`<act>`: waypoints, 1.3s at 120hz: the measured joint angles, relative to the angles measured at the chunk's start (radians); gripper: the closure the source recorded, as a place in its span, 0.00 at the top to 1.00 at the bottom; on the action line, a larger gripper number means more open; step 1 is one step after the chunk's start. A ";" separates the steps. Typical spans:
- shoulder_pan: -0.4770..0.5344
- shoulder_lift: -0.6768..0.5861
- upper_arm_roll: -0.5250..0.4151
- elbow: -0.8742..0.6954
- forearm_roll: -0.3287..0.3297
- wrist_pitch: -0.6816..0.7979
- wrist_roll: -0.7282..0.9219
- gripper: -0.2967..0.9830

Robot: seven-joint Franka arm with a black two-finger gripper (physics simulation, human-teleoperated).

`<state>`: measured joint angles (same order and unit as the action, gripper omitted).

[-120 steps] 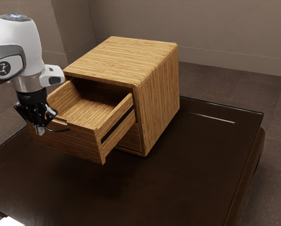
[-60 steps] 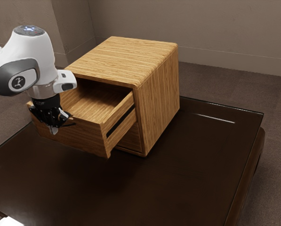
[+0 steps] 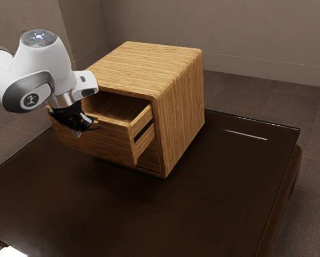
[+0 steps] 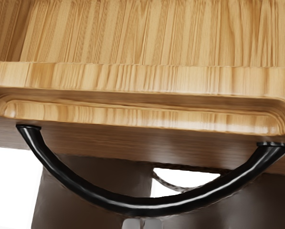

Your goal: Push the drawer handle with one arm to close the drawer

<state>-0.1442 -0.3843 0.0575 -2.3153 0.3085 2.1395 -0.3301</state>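
The fingers (image 3: 77,134) are being held clenched, one tip right beside the other. The curved black handle (image 4: 132,206) is being seen close against their tips, outside their grasp; whether it is being touched cannot be told. Just beyond the handle from the fingers, the wooden front of the upper drawer (image 3: 109,142) is being shown, the drawer being left partly open. The wooden cabinet (image 3: 181,107) is being seen past the fingers, toward the exterior view's right, and is being carried by the dark counter (image 3: 202,187), which is being viewed below the fingers.
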 joint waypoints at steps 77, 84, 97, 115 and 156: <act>0.030 0.179 0.004 0.100 0.083 0.198 -0.016 0.15; 0.032 0.194 0.004 0.114 0.094 0.217 -0.017 0.15; 0.031 0.213 0.003 0.135 0.114 0.247 -0.018 0.15; 0.031 0.233 0.002 0.139 0.138 0.296 -0.020 0.15; 0.027 0.240 0.002 0.139 0.221 0.381 -0.041 0.15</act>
<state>-0.1173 -0.1445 0.0598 -2.1759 0.5299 2.5206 -0.3706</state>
